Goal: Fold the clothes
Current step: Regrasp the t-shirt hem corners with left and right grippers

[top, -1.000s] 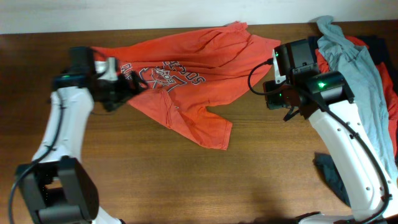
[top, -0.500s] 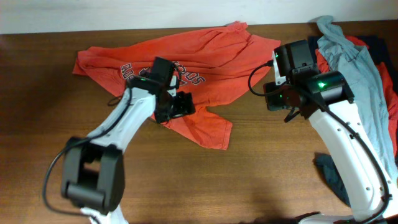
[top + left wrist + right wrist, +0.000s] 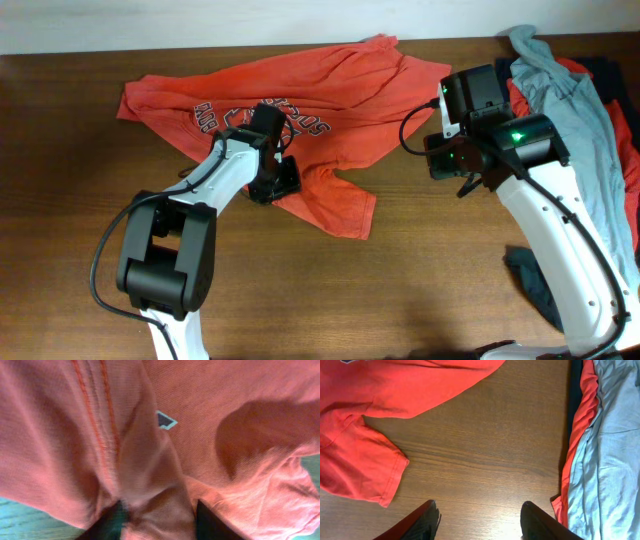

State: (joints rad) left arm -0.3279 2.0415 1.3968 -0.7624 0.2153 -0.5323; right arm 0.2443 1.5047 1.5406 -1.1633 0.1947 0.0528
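The orange-red T-shirt [image 3: 340, 90] lies spread and crumpled at the back of the table, chest print up, one sleeve [image 3: 340, 205] trailing towards the front. My left gripper [image 3: 282, 180] is down on the shirt just below the print. In the left wrist view its fingers [image 3: 159, 510] are closing around a raised fold of orange cloth [image 3: 160, 485]. My right gripper [image 3: 479, 505] hangs open over bare wood between the shirt's sleeve [image 3: 360, 465] and the pile, holding nothing.
A heap of other clothes sits at the right edge: a light grey-blue piece [image 3: 575, 130] over a red one [image 3: 628, 150]. A dark navy piece [image 3: 525, 275] lies by the right arm's base. The brown wooden table [image 3: 420, 280] shows in front.
My left gripper has swung from the shirt's left end rightwards to below the print. There it has lowered onto the cloth, and its jaws have narrowed around a fold. The right arm has not moved.
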